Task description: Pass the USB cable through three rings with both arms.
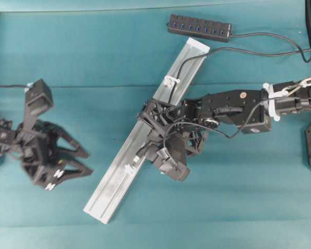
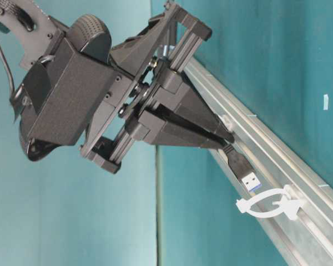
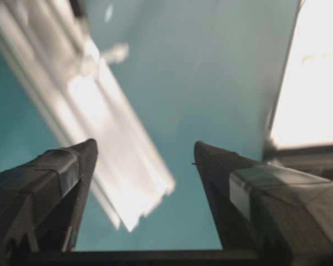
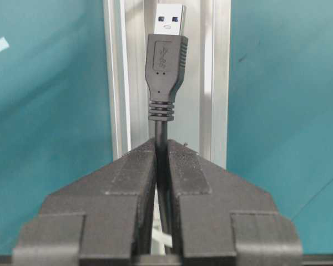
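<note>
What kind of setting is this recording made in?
Probably a lab test bench: a teal-covered table with two robot arms, an aluminium rail carrying plastic rings, and a USB hub.

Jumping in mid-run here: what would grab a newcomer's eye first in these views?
First, the right gripper shut on the USB cable just behind its plug, over the middle of the silver rail. At table level the plug tip points at a whitish ring clipped to the rail, just short of it. The left gripper hangs open over the teal cloth, left of the rail, holding nothing.
</note>
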